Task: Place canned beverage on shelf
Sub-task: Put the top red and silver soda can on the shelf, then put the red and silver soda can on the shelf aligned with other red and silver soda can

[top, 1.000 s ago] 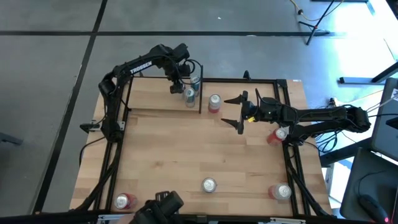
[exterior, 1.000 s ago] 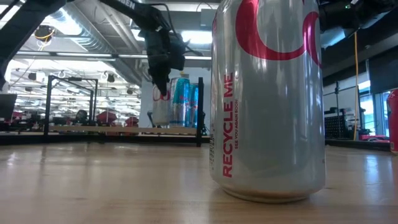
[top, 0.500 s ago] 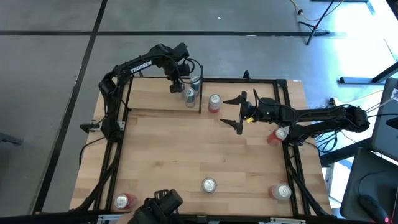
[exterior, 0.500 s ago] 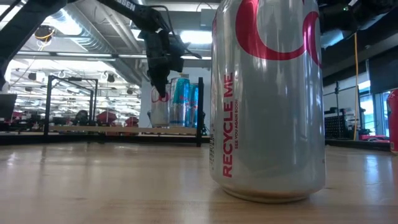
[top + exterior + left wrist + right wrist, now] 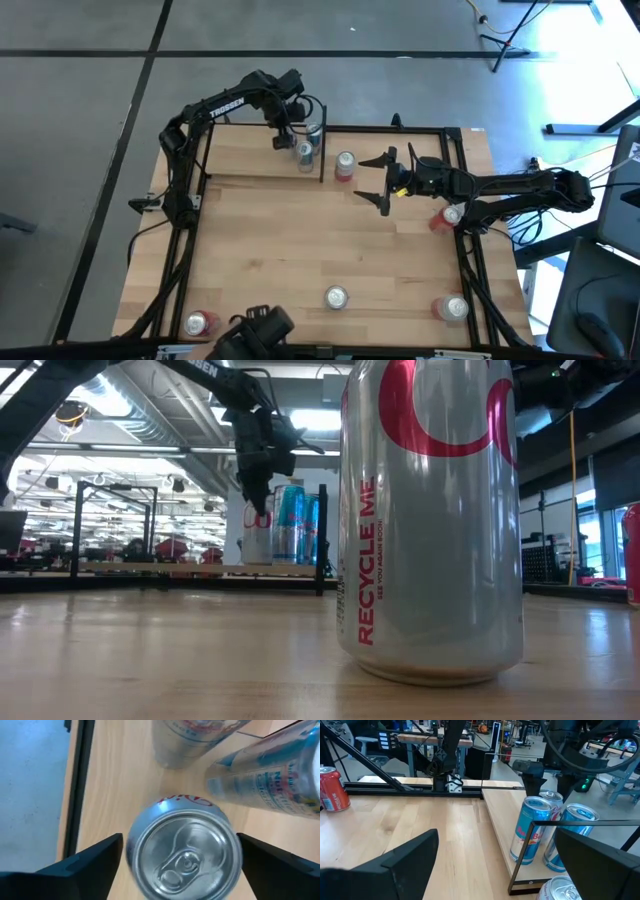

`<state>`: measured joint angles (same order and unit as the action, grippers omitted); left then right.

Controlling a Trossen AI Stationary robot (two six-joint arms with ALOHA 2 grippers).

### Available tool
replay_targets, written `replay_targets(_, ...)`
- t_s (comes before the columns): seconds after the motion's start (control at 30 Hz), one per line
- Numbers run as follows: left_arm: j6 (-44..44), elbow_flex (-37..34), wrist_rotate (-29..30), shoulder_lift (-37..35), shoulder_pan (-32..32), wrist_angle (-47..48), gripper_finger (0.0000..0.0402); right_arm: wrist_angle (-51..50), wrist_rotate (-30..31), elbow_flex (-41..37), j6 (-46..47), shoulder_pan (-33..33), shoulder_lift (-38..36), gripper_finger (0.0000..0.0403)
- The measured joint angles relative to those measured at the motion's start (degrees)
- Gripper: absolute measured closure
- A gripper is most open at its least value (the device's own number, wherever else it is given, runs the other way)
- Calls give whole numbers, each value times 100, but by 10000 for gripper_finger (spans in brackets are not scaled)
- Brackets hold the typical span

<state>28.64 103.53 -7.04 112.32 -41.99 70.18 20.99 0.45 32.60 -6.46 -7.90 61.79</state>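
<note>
The shelf [image 5: 240, 155] is a light-wood plank at the table's far left. A silver can with red lettering [image 5: 185, 852] stands upright on it, its top seen from above. My left gripper [image 5: 182, 865] points down over this can, open, one finger on either side of its top. Two blue cans [image 5: 290, 525] [image 5: 312, 530] stand on the plank right beside it. In the high view my left gripper [image 5: 283, 135] hides the silver can. My right gripper [image 5: 383, 180] hovers level and open over the table's middle right, with nothing between its fingers.
A red-and-silver can [image 5: 345, 165] stands on the table just right of the shelf's black post. Another can [image 5: 447, 217] stands by the right arm. Three more [image 5: 200, 322] [image 5: 335, 297] [image 5: 453, 308] stand along the near edge. Black frame rods border the table.
</note>
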Motion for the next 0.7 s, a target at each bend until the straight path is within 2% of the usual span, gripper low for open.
replay_targets(0.1,20,139,284,-12,38,345,28,-3,0,0,-2,0,-1,17)
replay_targets(0.23,-57,415,244,-297,67,555,27,-2,0,0,-4,0,1,17)
replay_targets(0.33,-441,607,38,-670,132,559,27,15,0,0,-4,0,-1,17)
replay_targets(0.4,-737,608,-459,-988,193,506,27,15,0,0,-3,-1,0,17)
replay_targets(0.53,-879,268,-2503,-1681,416,395,27,31,-2,0,279,0,-1,17)
replay_targets(0.57,-890,120,-2814,-1838,534,344,27,33,-2,0,389,0,-1,17)
replay_targets(0.63,-963,-353,-2933,-2188,878,152,28,60,-2,0,495,0,-1,17)
replay_targets(0.7,-1225,-1016,-2728,-2582,1345,-553,32,85,-2,0,488,0,-1,17)
